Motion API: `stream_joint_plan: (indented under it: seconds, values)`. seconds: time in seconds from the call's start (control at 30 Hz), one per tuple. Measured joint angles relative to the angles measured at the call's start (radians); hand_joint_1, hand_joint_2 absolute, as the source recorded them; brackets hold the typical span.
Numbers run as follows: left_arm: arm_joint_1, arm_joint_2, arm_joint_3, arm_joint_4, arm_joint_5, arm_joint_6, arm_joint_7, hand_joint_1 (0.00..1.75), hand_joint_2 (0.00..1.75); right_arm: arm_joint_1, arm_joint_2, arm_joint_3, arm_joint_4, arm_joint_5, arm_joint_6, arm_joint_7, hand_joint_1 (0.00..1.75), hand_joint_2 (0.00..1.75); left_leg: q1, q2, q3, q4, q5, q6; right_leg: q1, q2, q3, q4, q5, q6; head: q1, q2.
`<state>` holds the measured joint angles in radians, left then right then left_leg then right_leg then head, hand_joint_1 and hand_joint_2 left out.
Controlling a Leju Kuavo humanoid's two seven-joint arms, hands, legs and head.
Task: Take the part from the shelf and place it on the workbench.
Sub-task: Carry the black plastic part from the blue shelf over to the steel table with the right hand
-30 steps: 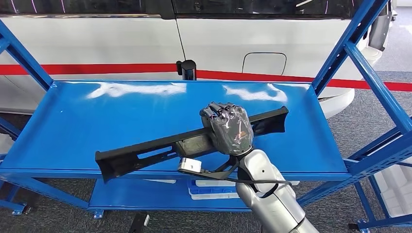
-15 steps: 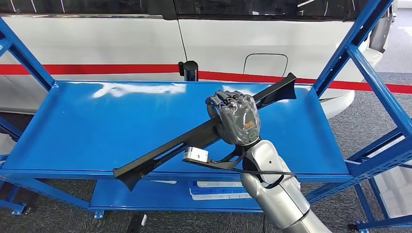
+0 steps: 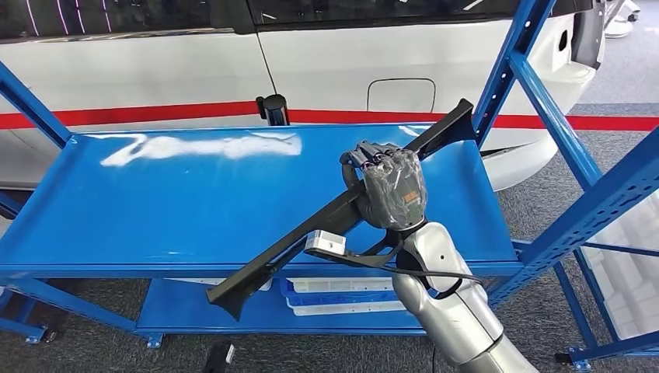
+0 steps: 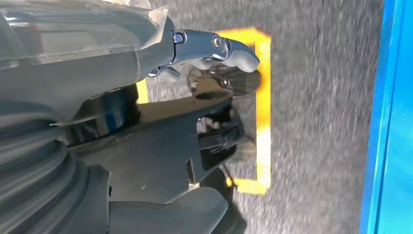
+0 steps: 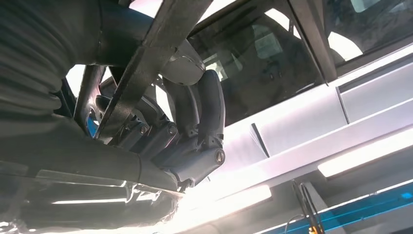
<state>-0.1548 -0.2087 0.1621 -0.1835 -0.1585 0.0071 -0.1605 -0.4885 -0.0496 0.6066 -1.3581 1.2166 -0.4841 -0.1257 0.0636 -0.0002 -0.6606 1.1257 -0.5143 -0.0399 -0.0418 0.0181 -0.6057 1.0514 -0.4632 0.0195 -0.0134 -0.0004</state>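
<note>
A long black part point(image 3: 295, 241) slants across the blue shelf point(image 3: 171, 202). Its far end is raised near the right upright and its near end hangs past the shelf's front edge. My right hand point(image 3: 392, 190) grips the part near its middle, fingers wrapped over the bar. In the right wrist view the dark fingers point(image 5: 195, 126) curl round the same black part point(image 5: 160, 44). My left hand point(image 4: 214, 58) hangs at my side above the floor with nothing in it.
Blue uprights point(image 3: 505, 70) and a slanted brace stand right of the shelf. A white car point(image 3: 155, 70) behind a red barrier belt is close behind the shelf. White trays point(image 3: 334, 295) lie on the lower shelf. A yellow tape mark point(image 4: 263, 112) is on the grey floor.
The part went from a shallower slant in my right hand to a steep slant, far end up and near end down past the front edge. The camera has shifted slightly too.
</note>
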Motion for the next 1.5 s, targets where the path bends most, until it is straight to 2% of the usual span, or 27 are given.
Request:
stream_joint_plan:
  seconds: [0.07,0.1,0.13,0.2,0.27,0.3,0.33,0.37,0.43,0.47,0.53,0.6,0.63,0.67,0.73,0.77,0.8,0.83,0.93,1.0,1.07,1.1,1.17,1.27,1.33,1.43,1.5]
  values:
    - [0.0,0.0,0.0,0.0,0.0,0.0,0.0,0.0,1.75,0.001,0.0,0.0,0.0,-0.003,0.0,-0.002,1.75,1.75,-0.011,0.001,-0.051,0.139,-0.078,0.01,0.016,-0.002,-0.017,0.0,0.012,-0.018,-0.002,0.0]
    - [0.001,0.0,0.0,0.0,0.0,-0.001,0.0,0.0,1.75,0.002,0.0,0.0,0.0,-0.004,-0.001,-0.002,1.75,1.75,-0.018,0.001,-0.061,0.181,-0.094,0.018,0.026,-0.003,-0.026,0.0,0.018,-0.026,-0.003,0.0]
    - [0.001,0.001,0.001,0.0,0.0,-0.001,0.0,0.0,1.75,0.002,-0.001,0.0,0.0,-0.005,-0.001,-0.003,1.75,1.75,-0.026,0.0,-0.052,0.184,-0.092,0.03,0.035,-0.003,-0.034,0.0,0.024,-0.033,-0.003,0.0]
    - [0.0,0.001,0.001,0.0,0.001,0.0,0.0,0.0,1.75,0.002,-0.001,-0.001,0.0,-0.007,-0.001,-0.004,1.75,1.75,-0.049,-0.003,0.026,0.081,-0.052,0.07,0.052,-0.002,-0.046,0.0,0.036,-0.042,-0.003,0.0]
    - [-0.001,0.005,0.003,-0.001,0.002,0.0,-0.001,0.0,1.75,0.002,-0.001,-0.001,0.0,-0.01,-0.001,-0.004,1.75,1.75,-0.074,-0.002,0.104,-0.035,-0.026,0.115,0.055,-0.003,-0.05,-0.002,0.047,-0.042,0.006,0.0]
    - [-0.002,0.007,0.004,-0.001,0.002,0.001,-0.001,0.0,1.75,0.002,-0.001,-0.001,0.0,-0.01,-0.002,-0.004,1.75,1.75,-0.085,-0.002,0.121,-0.066,-0.019,0.129,0.05,-0.004,-0.05,-0.004,0.053,-0.038,0.008,0.0]
    - [-0.002,0.008,0.005,-0.001,0.003,0.001,-0.001,0.0,1.75,0.002,-0.001,-0.001,0.0,-0.011,-0.002,-0.004,1.75,1.75,-0.093,0.0,0.125,-0.078,-0.014,0.135,0.045,-0.006,-0.05,-0.007,0.059,-0.03,0.008,0.0]
    - [-0.002,0.006,0.006,-0.001,0.003,0.001,-0.002,0.0,1.75,0.002,-0.001,-0.001,-0.001,-0.011,-0.002,-0.005,1.75,1.75,-0.098,0.001,0.125,-0.091,0.001,0.137,0.042,-0.007,-0.049,-0.013,0.067,-0.023,0.004,0.0]
    - [-0.002,0.007,0.008,-0.001,0.004,0.002,-0.002,0.0,1.75,0.002,-0.001,-0.003,-0.004,-0.012,-0.003,-0.005,1.75,1.75,-0.091,0.005,0.133,-0.135,0.034,0.134,0.044,-0.008,-0.057,-0.015,0.068,-0.014,-0.002,0.0]
    - [-0.003,0.006,0.01,-0.001,0.004,0.001,-0.002,0.0,1.75,0.002,-0.002,-0.004,-0.005,-0.012,-0.004,-0.005,1.75,1.75,-0.084,0.007,0.133,-0.156,0.053,0.132,0.047,-0.008,-0.067,0.001,0.049,-0.013,0.0,0.0]
    - [-0.003,0.003,0.012,-0.001,0.005,0.0,-0.001,0.0,1.75,0.002,-0.006,-0.006,-0.006,-0.014,-0.005,-0.005,1.75,1.75,-0.071,0.01,0.119,-0.175,0.083,0.116,0.042,-0.008,-0.1,0.095,-0.024,-0.009,0.004,0.0]
    - [-0.001,0.001,0.012,-0.001,0.007,-0.001,-0.001,0.0,1.75,0.008,-0.01,-0.007,-0.006,-0.014,-0.006,-0.005,1.75,1.75,-0.058,0.013,0.094,-0.174,0.102,0.095,0.028,-0.009,-0.122,0.203,-0.076,0.008,0.006,0.0]
    - [0.0,0.001,0.013,-0.001,0.008,-0.001,-0.001,0.0,1.75,0.011,-0.012,-0.007,-0.006,-0.015,-0.006,-0.005,1.75,1.75,-0.051,0.015,0.081,-0.173,0.11,0.084,0.018,-0.01,-0.114,0.22,-0.075,0.024,0.006,0.0]
    - [0.001,0.001,0.013,-0.001,0.009,-0.001,-0.001,0.0,1.75,0.013,-0.014,-0.007,-0.006,-0.015,-0.006,-0.005,1.75,1.75,-0.042,0.016,0.068,-0.17,0.117,0.074,0.008,-0.012,-0.087,0.2,-0.06,0.043,0.006,0.0]
    - [0.0,0.002,0.014,-0.001,0.011,-0.001,-0.001,0.0,1.75,0.014,-0.016,-0.008,-0.006,-0.015,-0.006,-0.005,1.75,1.75,-0.028,0.018,0.04,-0.152,0.127,0.053,-0.01,-0.018,0.006,0.078,-0.034,0.083,0.008,0.0]
    - [0.0,0.003,0.015,-0.002,0.011,-0.001,-0.001,0.0,1.75,0.015,-0.016,-0.008,-0.007,-0.015,-0.006,-0.006,1.75,1.75,-0.025,0.018,0.027,-0.139,0.129,0.043,-0.012,-0.018,0.043,0.026,-0.032,0.091,0.011,0.0]
    - [-0.001,0.003,0.015,-0.002,0.012,-0.001,-0.001,0.0,1.75,0.016,-0.016,-0.008,-0.008,-0.016,-0.006,-0.006,1.75,1.75,-0.025,0.017,0.017,-0.125,0.13,0.035,-0.012,-0.016,0.062,-0.006,-0.039,0.089,0.014,0.0]
    - [0.0,0.004,0.016,-0.002,0.012,-0.001,-0.001,0.0,1.75,0.019,-0.015,-0.009,-0.008,-0.016,-0.007,-0.006,1.75,1.75,-0.027,0.016,0.009,-0.117,0.132,0.029,-0.009,-0.013,0.065,-0.012,-0.05,0.079,0.014,0.0]
    - [0.002,0.004,0.017,-0.002,0.013,-0.001,-0.001,0.0,1.75,0.025,-0.014,-0.01,-0.01,-0.017,-0.008,-0.007,1.75,1.75,-0.017,0.013,-0.006,-0.101,0.128,0.02,-0.006,-0.01,0.041,0.0,-0.041,0.029,0.005,0.0]
    - [0.002,0.005,0.017,-0.001,0.014,-0.001,-0.001,0.0,1.75,0.026,-0.013,-0.01,-0.012,-0.017,-0.008,-0.007,1.75,1.75,-0.015,0.011,-0.033,-0.034,0.058,0.019,-0.001,-0.011,0.022,0.0,-0.023,0.001,0.001,0.0]
    - [0.002,0.005,0.018,-0.001,0.014,-0.001,-0.001,0.0,1.75,0.027,-0.012,-0.011,-0.012,-0.016,-0.008,-0.007,1.75,1.75,-0.019,0.008,-0.07,0.093,-0.035,0.021,0.008,-0.011,0.001,0.0,-0.006,-0.016,-0.003,0.0]
    - [0.002,0.005,0.018,-0.001,0.014,-0.001,-0.001,0.0,1.75,0.029,-0.012,-0.01,-0.012,-0.016,-0.008,-0.007,1.75,1.75,-0.021,0.008,-0.08,0.149,-0.062,0.024,0.014,-0.011,-0.009,0.0,0.002,-0.02,-0.004,0.0]
    - [0.002,0.006,0.02,-0.001,0.014,-0.001,-0.001,0.0,1.75,0.032,-0.012,-0.01,-0.012,-0.016,-0.008,-0.007,1.75,1.75,-0.03,0.007,-0.057,0.171,-0.056,0.041,0.027,-0.01,-0.029,0.0,0.017,-0.024,-0.004,0.0]
    - [-0.001,0.009,0.023,-0.002,0.014,-0.001,-0.001,0.0,1.75,0.033,-0.012,-0.012,-0.015,-0.016,-0.008,-0.007,1.75,1.75,-0.055,0.002,0.078,0.001,-0.017,0.091,0.04,-0.009,-0.049,-0.001,0.039,-0.025,0.0,0.0]
    - [-0.003,0.011,0.023,-0.003,0.014,-0.002,-0.002,0.0,1.75,0.032,-0.01,-0.015,-0.018,-0.016,-0.008,-0.008,1.75,1.75,-0.072,0.002,0.128,-0.077,-0.017,0.114,0.034,-0.013,-0.051,-0.005,0.052,-0.017,0.003,0.0]
    - [-0.004,0.011,0.025,-0.003,0.014,-0.002,-0.002,0.0,1.75,0.031,-0.006,-0.019,-0.02,-0.016,-0.008,-0.008,1.75,1.75,-0.079,0.006,0.131,-0.118,0.018,0.119,0.028,-0.017,-0.054,-0.016,0.068,0.003,-0.005,0.0]
    - [-0.004,0.009,0.027,-0.003,0.014,-0.003,-0.002,0.0,1.75,0.03,-0.007,-0.021,-0.021,-0.016,-0.008,-0.009,1.75,1.75,-0.072,0.011,0.126,-0.15,0.054,0.112,0.03,-0.017,-0.073,0.017,0.029,0.003,-0.003,0.0]
